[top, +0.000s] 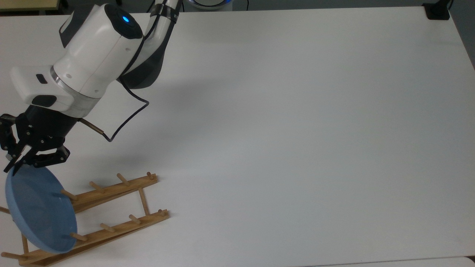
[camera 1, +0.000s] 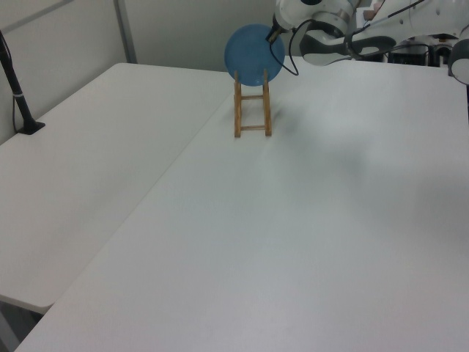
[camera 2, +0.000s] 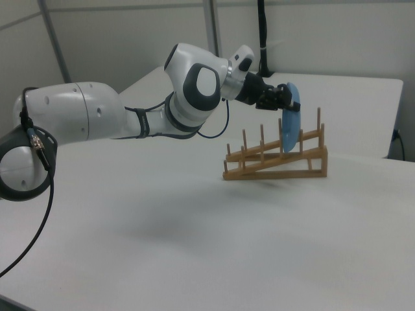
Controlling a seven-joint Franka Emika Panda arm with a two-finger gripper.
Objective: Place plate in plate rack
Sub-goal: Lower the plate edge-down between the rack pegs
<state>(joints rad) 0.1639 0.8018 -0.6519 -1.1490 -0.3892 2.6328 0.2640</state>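
Observation:
The light-blue plate (top: 39, 207) stands on edge at the top view's left end of the wooden plate rack (top: 115, 191), its lower part down between the rails with pegs in front of it. My gripper (top: 14, 166) is shut on the plate's upper rim. The left view has the plate (camera 1: 253, 53) upright over the far end of the rack (camera 1: 252, 111), with the gripper (camera 1: 274, 32) at its upper right edge. From the right view the plate (camera 2: 290, 120) appears edge-on, tilted slightly among the pegs of the rack (camera 2: 275, 161), and the gripper (camera 2: 286, 98) pinches its top.
A black cable (top: 124, 115) loops off the wrist over the white table (top: 282, 122). A black clamp (top: 437, 10) sits at the top view's top right corner. A black post (camera 1: 16, 84) stands at the left view's left edge.

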